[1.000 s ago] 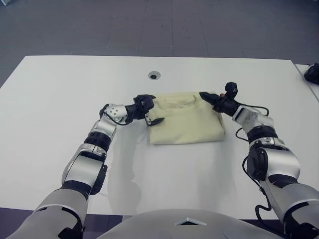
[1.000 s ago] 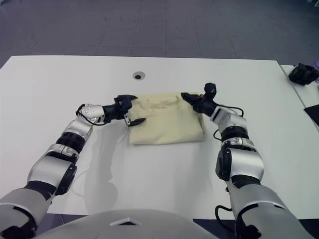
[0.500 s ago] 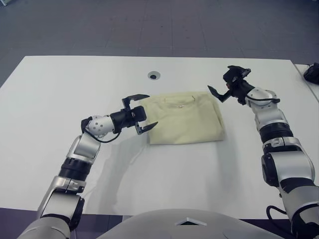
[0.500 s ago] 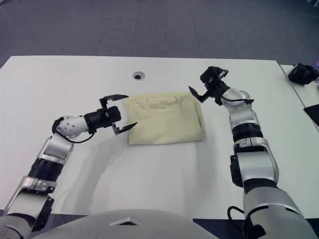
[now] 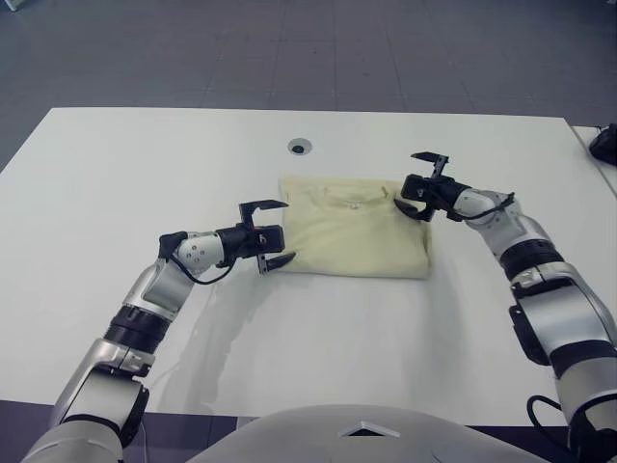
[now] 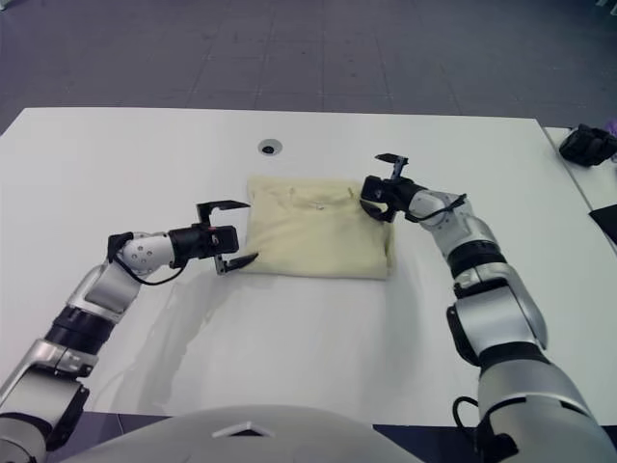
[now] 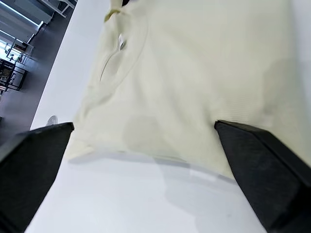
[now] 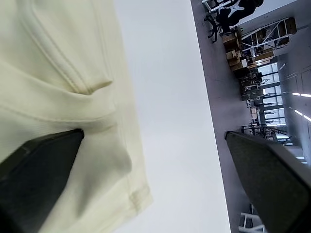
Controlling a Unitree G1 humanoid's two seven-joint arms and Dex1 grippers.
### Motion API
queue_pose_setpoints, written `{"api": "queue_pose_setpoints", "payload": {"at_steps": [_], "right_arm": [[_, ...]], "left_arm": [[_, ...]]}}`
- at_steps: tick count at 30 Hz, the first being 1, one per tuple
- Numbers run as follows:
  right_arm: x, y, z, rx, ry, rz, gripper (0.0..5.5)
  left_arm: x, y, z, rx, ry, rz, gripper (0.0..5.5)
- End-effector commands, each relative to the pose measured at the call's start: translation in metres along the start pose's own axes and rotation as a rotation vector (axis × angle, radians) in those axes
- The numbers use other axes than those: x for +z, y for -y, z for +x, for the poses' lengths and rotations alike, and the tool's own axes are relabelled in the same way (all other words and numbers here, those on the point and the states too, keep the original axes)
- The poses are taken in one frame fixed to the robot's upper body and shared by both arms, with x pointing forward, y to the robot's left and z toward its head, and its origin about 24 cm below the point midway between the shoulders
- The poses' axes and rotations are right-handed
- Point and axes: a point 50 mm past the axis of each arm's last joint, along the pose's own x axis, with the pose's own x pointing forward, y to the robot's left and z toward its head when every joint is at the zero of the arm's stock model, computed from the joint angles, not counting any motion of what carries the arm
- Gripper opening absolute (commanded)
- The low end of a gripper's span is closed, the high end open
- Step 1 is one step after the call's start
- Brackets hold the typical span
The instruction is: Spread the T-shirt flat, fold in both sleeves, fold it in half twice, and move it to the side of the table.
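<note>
The pale yellow T-shirt (image 5: 352, 228) lies folded into a rectangle at the middle of the white table (image 5: 145, 164), collar toward the far side. My left gripper (image 5: 274, 234) is open at the shirt's left edge, near its front corner, with the lower finger down by the table. In the left wrist view the shirt (image 7: 194, 82) spreads just beyond the open left gripper (image 7: 144, 126). My right gripper (image 5: 421, 183) is open at the far right corner, its lower finger on or just over the cloth. The right wrist view has the shirt's hem (image 8: 58, 63) under one finger (image 8: 39, 165).
A round cable hole (image 5: 300, 147) sits in the table beyond the shirt. A dark object (image 5: 604, 143) lies on a neighbouring surface at the far right. Bare tabletop stretches to the left, right and front of the shirt.
Both grippers left the shirt's far corners, opened and lifted away, then came back down. The left is now at the left front edge, the right at the far right corner.
</note>
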Motion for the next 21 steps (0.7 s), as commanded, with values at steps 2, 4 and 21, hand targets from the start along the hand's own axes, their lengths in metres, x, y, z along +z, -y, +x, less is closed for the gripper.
{"api": "queue_pose_setpoints", "payload": {"at_steps": [2, 4, 21], "right_arm": [[0.005, -0.045, -0.038, 0.291, 0.041, -0.055, 5.37], [0.023, -0.066, -0.054, 0.402, 0.093, -0.041, 5.37], [0.109, -0.078, -0.045, 0.257, 0.051, 0.566, 5.37]], "left_arm": [[-0.036, -0.025, 0.000, -0.195, -0.185, 0.181, 5.40], [-0.041, -0.047, 0.003, -0.200, -0.254, 0.260, 5.40], [-0.034, -0.069, 0.041, -0.123, -0.385, 0.697, 5.40]]}}
